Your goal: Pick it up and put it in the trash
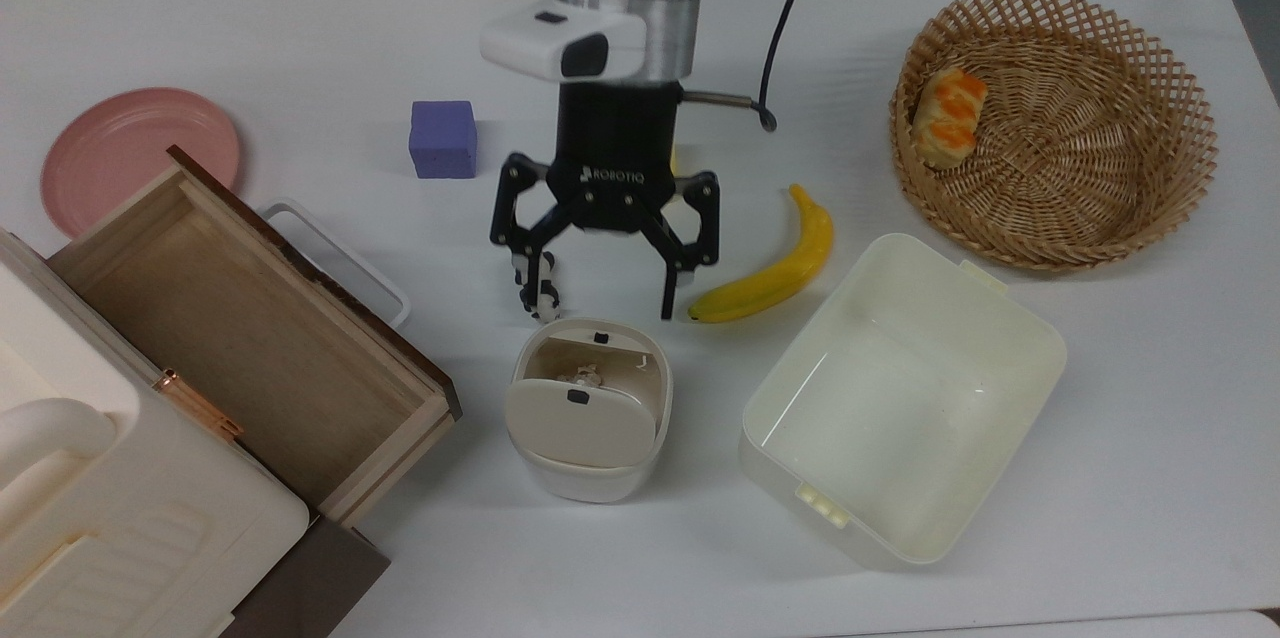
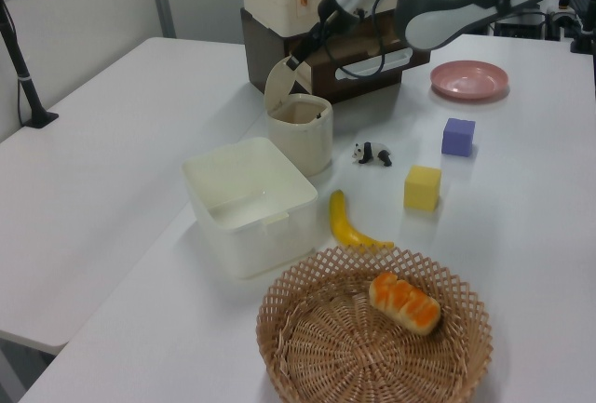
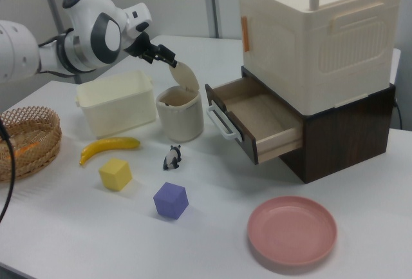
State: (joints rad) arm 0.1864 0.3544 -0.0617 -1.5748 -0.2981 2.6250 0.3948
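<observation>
The small cream trash bin (image 1: 590,463) stands near the table's front in the top view, its beige flap lid (image 1: 572,418) tilted open. A tiny off-white crumpled ball (image 1: 583,378) lies inside the bin, partly under the flap. My gripper (image 1: 600,303) hangs open above the bin's far edge with nothing between its fingers. The left view has the gripper (image 2: 304,49) above the raised lid of the bin (image 2: 300,133). The right view has the gripper (image 3: 164,57) just above the bin (image 3: 180,115).
A panda figurine (image 2: 372,153) lies beside the bin, under the finger on the left in the top view. Nearby are a banana (image 1: 775,268), a large cream tub (image 1: 900,398), a purple cube (image 1: 443,139), a yellow cube (image 2: 422,188), an open drawer (image 1: 240,318), a pink plate (image 1: 135,153) and a wicker basket (image 1: 1080,148) with bread.
</observation>
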